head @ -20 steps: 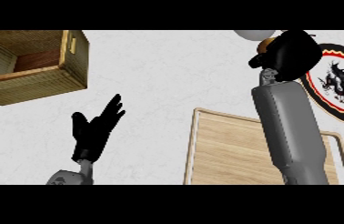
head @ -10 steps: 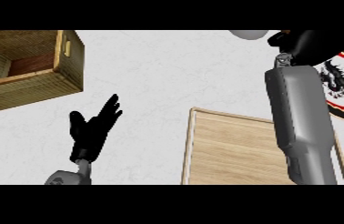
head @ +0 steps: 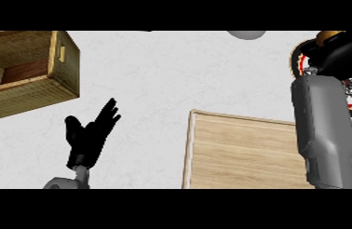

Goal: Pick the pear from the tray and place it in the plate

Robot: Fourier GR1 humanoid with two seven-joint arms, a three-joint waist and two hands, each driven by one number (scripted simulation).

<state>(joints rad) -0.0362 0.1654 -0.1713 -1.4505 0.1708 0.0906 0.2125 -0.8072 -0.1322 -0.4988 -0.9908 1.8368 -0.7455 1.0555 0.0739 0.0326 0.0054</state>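
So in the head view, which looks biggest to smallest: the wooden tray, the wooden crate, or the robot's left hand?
1. Wooden tray, though the picture's edge and the right forearm cut it off.
2. Wooden crate, also partly cut off.
3. Left hand, clearly smallest, resting open with fingers up.

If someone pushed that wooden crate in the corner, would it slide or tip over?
The wooden crate looks broad and low, so it would probably slide rather than tip. Its plank walls seem rigid. It likely feels fairly heavy for its size.
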